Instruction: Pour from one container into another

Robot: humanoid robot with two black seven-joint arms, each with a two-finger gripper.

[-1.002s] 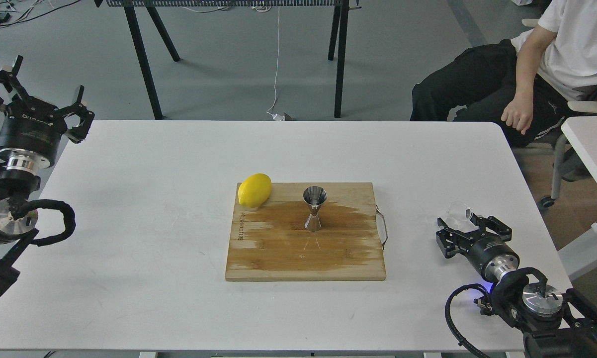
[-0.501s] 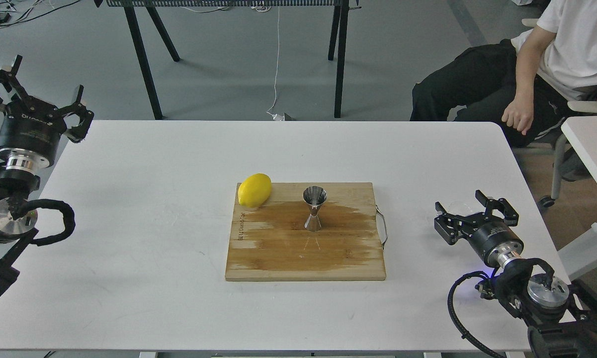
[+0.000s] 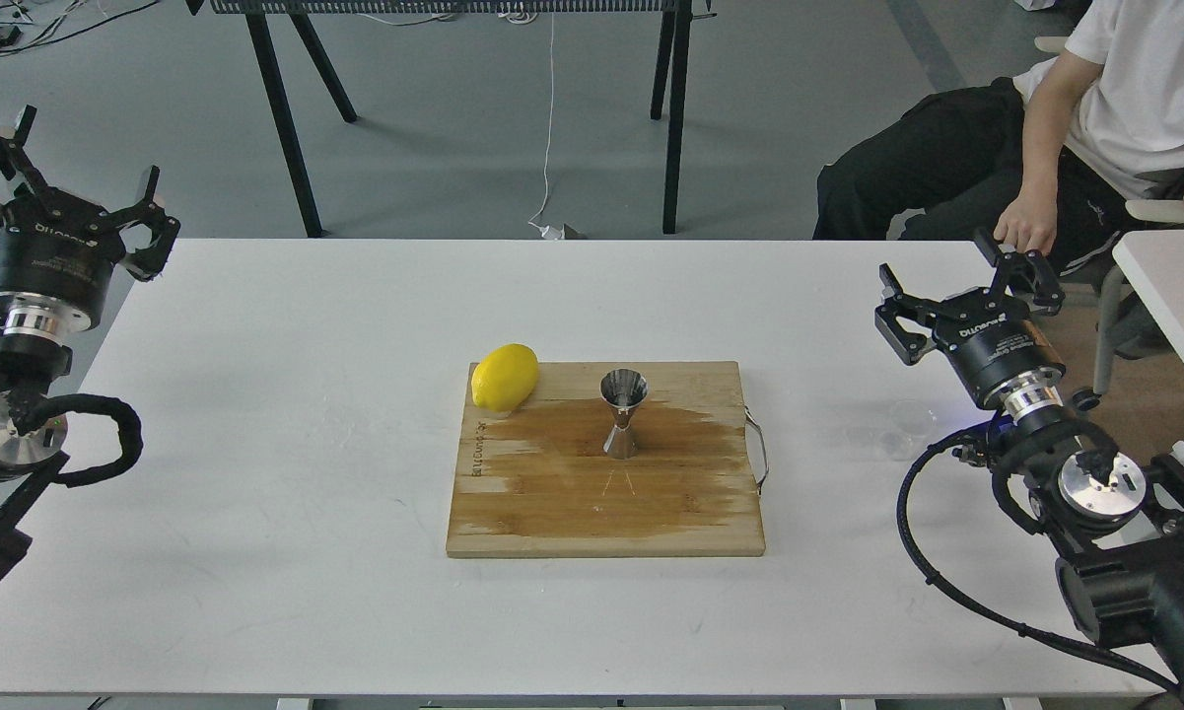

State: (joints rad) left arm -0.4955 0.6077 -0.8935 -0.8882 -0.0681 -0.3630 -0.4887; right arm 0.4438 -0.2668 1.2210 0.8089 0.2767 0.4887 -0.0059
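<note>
The steel jigger (image 3: 623, 412) stands upright near the middle of the wooden cutting board (image 3: 606, 513). The small clear glass cup (image 3: 909, 421) rests on the white table to the right of the board, hard to make out against the tabletop. My right gripper (image 3: 966, 286) hangs open above and behind the cup, holding nothing. Over the table's far left corner my left gripper (image 3: 71, 182) is raised and open, also with nothing in it.
A yellow lemon (image 3: 505, 376) lies on the board's back left corner. The board has a wet dark patch and a metal handle (image 3: 759, 449) on its right side. A seated person (image 3: 1065, 118) is at the back right; a second table's edge (image 3: 1168, 286) is at far right.
My right gripper has lifted away from the glass cup, moving up and back, leaving the cup standing on the table. The left gripper has stayed where it was.
</note>
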